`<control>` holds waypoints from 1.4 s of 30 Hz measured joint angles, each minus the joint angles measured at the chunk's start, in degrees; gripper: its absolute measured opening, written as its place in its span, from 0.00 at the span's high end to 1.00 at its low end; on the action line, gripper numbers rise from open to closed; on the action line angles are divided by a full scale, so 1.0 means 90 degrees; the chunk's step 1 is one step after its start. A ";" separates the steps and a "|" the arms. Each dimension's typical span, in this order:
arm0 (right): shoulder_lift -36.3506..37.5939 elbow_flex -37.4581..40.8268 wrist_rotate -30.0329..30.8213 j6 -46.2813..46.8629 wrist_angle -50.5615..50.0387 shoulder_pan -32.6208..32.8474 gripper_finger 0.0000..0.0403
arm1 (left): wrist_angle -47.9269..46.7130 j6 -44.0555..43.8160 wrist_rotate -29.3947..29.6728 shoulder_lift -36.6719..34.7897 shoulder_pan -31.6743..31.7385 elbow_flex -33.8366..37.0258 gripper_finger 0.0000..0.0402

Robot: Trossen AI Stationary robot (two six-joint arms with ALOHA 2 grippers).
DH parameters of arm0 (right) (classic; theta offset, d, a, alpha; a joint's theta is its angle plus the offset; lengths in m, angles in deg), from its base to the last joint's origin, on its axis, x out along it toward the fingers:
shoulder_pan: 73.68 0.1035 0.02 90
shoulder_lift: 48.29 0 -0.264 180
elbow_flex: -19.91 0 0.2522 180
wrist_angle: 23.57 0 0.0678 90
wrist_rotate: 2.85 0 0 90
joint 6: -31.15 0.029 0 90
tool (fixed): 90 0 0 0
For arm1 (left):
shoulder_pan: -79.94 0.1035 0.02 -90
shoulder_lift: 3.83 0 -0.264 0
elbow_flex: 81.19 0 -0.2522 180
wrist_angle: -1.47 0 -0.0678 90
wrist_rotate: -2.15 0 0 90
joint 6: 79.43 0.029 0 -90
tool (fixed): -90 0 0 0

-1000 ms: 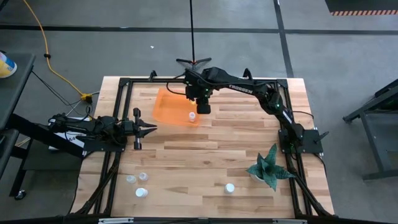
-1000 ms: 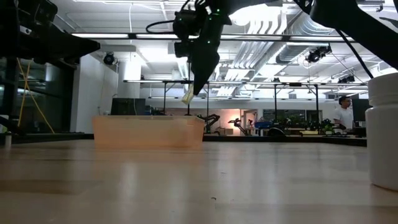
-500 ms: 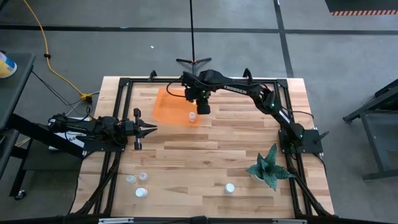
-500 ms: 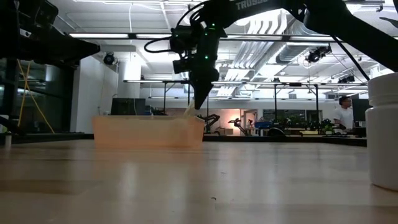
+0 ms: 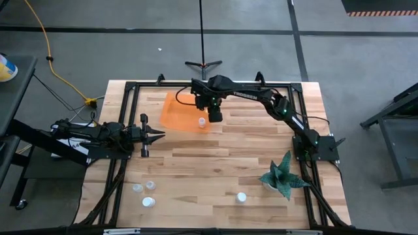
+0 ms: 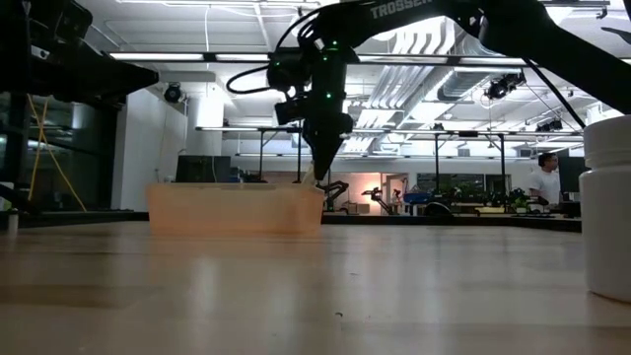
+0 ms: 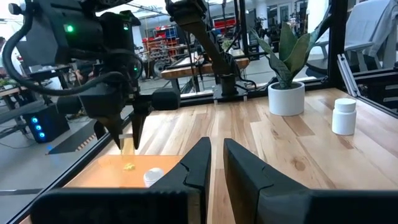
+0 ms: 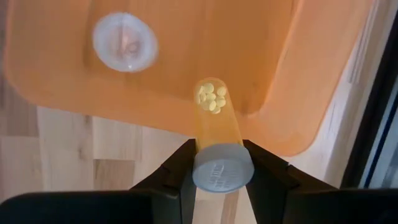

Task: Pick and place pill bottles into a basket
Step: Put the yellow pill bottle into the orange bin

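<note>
The basket is a shallow orange tray (image 5: 183,112) at the table's far left-middle, with one white-capped pill bottle (image 5: 202,121) standing in it. My right gripper (image 5: 213,115) points down over the tray's right end, shut on another bottle (image 8: 212,118) with yellow pills in its bottom. Three bottles (image 5: 146,191) stand near the table's front left and one (image 5: 241,196) front centre. My left gripper (image 7: 216,163) waits at the left edge, level, its fingers close together with nothing between them. My right gripper pinches the bottle at its white-capped upper end (image 8: 222,167) between its two fingers (image 8: 177,171). The fingers come from above, pointing down along the bottle. The bottle hangs nearly upright below them, pill end (image 8: 211,98) lowest, inside the tray; whether it touches the floor I cannot tell.
A spiky green plant in a white pot (image 5: 282,175) stands near the right front. A black frame (image 5: 130,91) runs round the table's edges. In the low view one bottle (image 6: 606,207) looms close at the right. Bare wood lies between tray and front bottles.
My right gripper has sunk toward the tray with the bottle and tipped closer to upright. The bottle, which hung tilted above the tray's rim, now has its lower end down behind the tray's wall.
</note>
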 joint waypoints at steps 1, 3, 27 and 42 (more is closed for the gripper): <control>-0.0019 -0.0002 -0.0033 -0.0013 0.0028 0.0004 0.73 | -0.0002 0.0000 -0.0002 0.0000 0.0000 0.0002 0.80; -0.0085 -0.0002 0.0010 -0.0017 0.0032 0.0008 0.74 | -0.0003 0.0000 -0.0002 0.0000 -0.0001 0.0000 0.80; -0.0172 0.0000 0.0010 -0.0035 0.0111 0.0055 0.72 | -0.0004 -0.0002 -0.0007 0.0000 -0.0001 0.0000 0.80; -0.0182 0.0000 0.0217 0.0011 0.0096 0.0060 0.66 | -0.0007 -0.0001 -0.0012 0.0000 -0.0002 0.0000 0.80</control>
